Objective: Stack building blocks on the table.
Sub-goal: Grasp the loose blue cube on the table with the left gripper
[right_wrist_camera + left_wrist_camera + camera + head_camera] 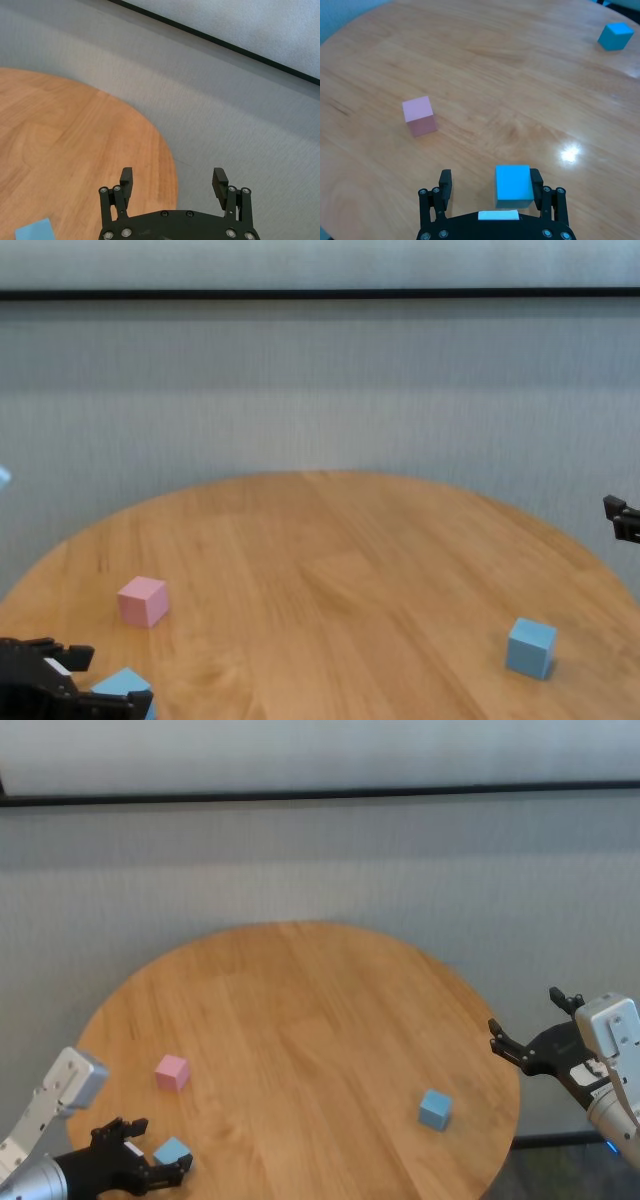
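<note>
On the round wooden table (300,1010) lie three building blocks. One light blue block (172,1152) (512,182) sits at the near left edge, between the fingers of my open left gripper (140,1152) (490,177) and close against one finger (536,181). The jaws have not closed on it. Just beyond it lies the pink block (172,1072) (420,115) (143,601). The other light blue block (434,1109) (530,647) rests at the near right. My right gripper (527,1015) (172,173) hovers open and empty off the table's right edge.
A grey partition stands behind the table, with a dark strip (320,793) across it. The table's right rim (170,165) passes under my right gripper.
</note>
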